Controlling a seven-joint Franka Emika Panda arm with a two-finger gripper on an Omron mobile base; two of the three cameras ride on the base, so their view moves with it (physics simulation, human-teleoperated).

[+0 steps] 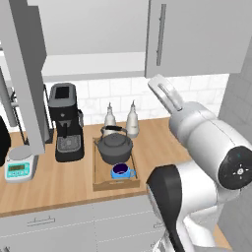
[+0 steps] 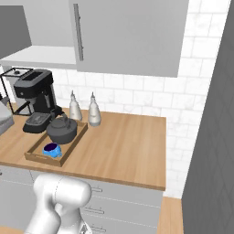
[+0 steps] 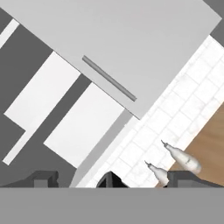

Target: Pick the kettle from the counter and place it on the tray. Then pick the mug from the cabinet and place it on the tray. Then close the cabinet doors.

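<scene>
Fingers (image 3: 111, 179) wide apart, seemingly empty; kettle (image 1: 114, 146), mug (image 1: 120, 171) on tray (image 1: 97, 183).

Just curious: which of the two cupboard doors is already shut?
The right-hand door is shut, flat against the cabinet; the left-hand door swings out, showing the shelf.

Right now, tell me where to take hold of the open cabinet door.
Grip the open left door at its free edge, coming from its outer left face: it stands swung out toward the room, so pushing rightward there should close it.
</scene>
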